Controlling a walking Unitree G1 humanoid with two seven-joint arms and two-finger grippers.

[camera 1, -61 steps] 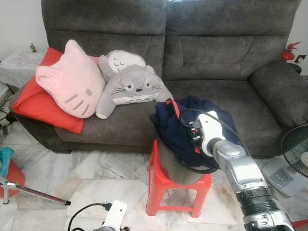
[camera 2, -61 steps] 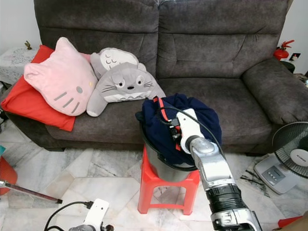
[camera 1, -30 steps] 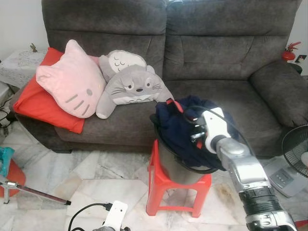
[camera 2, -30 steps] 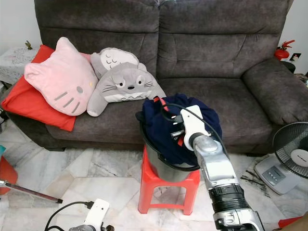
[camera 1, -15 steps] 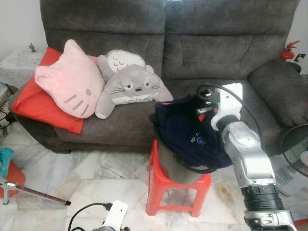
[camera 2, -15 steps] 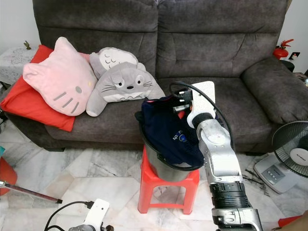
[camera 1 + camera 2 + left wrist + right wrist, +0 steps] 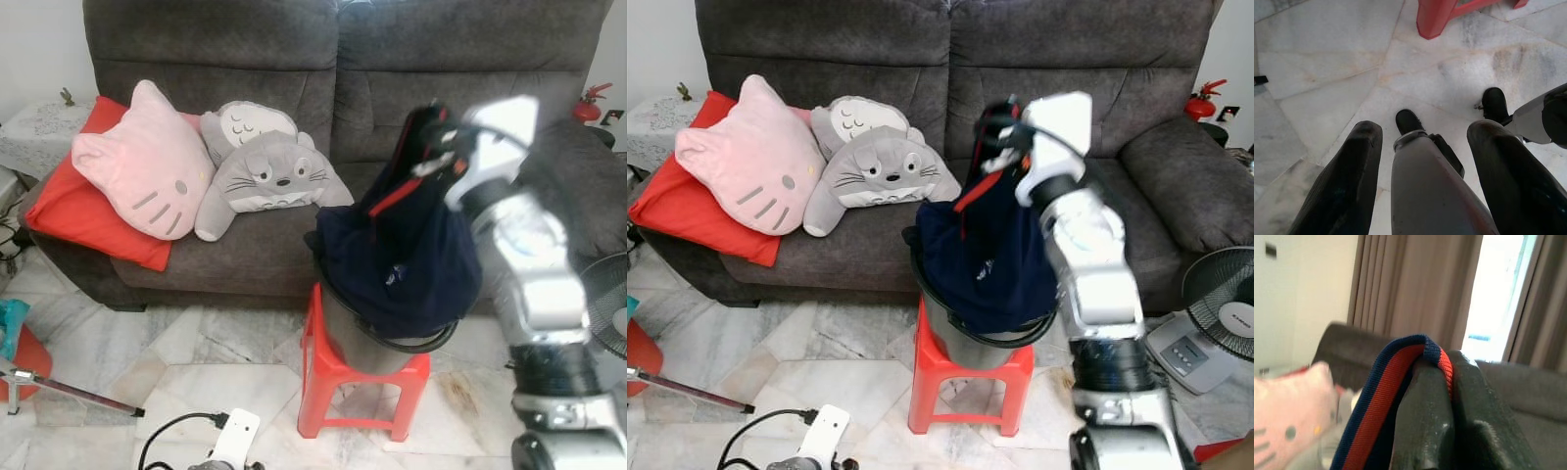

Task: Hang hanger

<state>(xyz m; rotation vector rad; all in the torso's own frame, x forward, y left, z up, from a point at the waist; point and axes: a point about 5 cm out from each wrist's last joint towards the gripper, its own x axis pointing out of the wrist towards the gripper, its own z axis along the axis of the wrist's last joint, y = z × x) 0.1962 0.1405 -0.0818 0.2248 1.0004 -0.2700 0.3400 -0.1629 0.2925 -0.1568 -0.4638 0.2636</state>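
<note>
Fingers (image 7: 1425, 421) of the right gripper (image 7: 1004, 127) are pinching the red-and-navy striped collar of a navy garment (image 7: 402, 245), lifting it above a metal bucket (image 7: 367, 338) sitting on a red stool (image 7: 358, 387) before a grey sofa (image 7: 294, 78). Garment's lower part is hanging into the bucket. Left gripper (image 7: 1422, 147) is hanging idle over marble floor (image 7: 1317, 73), fingers spread apart.
</note>
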